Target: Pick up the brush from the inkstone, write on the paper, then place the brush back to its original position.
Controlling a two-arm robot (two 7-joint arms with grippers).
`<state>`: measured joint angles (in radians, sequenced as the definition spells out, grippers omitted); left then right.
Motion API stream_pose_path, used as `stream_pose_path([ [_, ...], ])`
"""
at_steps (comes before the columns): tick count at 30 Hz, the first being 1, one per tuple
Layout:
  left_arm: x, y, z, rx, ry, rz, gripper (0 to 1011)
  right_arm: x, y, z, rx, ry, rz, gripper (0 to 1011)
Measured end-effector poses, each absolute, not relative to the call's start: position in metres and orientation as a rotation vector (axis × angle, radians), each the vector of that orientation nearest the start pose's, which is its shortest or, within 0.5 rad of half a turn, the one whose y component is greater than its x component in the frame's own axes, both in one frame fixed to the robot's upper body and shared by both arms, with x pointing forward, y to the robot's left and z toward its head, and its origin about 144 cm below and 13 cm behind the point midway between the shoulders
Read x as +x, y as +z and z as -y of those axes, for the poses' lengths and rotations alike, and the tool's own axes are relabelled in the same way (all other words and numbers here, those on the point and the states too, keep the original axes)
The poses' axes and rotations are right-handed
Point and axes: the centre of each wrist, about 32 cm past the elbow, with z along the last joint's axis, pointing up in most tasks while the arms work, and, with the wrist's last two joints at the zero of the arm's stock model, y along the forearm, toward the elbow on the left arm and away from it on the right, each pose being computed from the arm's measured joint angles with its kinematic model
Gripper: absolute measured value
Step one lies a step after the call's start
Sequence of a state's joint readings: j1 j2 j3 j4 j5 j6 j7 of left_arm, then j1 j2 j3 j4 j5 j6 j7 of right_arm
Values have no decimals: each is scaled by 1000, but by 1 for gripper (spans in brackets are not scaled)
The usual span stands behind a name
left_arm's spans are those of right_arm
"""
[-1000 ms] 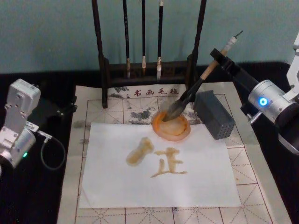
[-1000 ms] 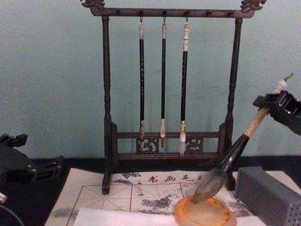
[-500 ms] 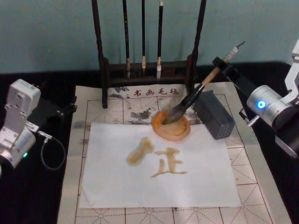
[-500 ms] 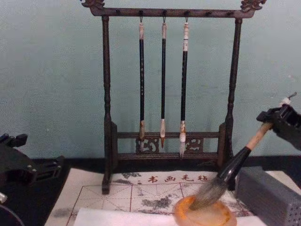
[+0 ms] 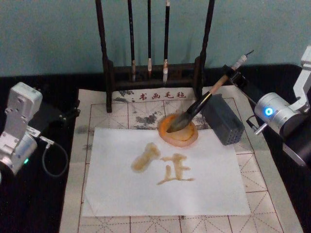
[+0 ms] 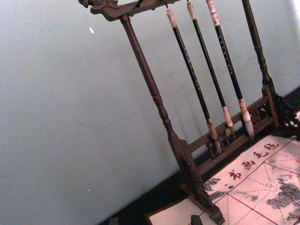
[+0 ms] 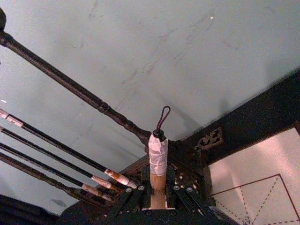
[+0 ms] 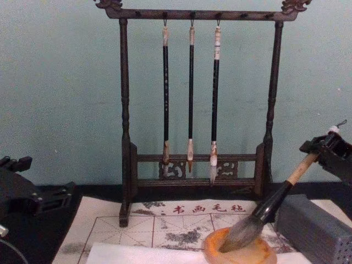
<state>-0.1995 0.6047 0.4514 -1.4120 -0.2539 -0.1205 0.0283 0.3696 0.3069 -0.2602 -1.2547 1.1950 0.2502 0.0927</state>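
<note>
The brush slants down to the left, its grey bristle head lying in the round orange inkstone. My right gripper is shut on the upper handle, just below the white-wrapped end. In the chest view the bristles rest inside the inkstone, while the right gripper holds the handle at the right edge. The white paper lies in front of the inkstone and carries tan ink marks. My left gripper stays parked at the far left, off the mat.
A dark wooden rack with three thin hanging brushes stands behind the inkstone. A grey perforated block sits just right of the inkstone, under the brush handle. A beige gridded mat lies under everything.
The right gripper has come down and drawn back to the right. The brush now slants flatter, and its bristles have sunk lower into the inkstone. The left arm has stayed still.
</note>
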Motion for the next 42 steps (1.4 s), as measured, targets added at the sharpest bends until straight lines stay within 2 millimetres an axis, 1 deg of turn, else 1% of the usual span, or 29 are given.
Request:
stream_pose_path([
  [42, 489, 1140, -310, 305, 1248, 285, 1001, 552, 1169, 266, 391, -1191, -843, 198],
])
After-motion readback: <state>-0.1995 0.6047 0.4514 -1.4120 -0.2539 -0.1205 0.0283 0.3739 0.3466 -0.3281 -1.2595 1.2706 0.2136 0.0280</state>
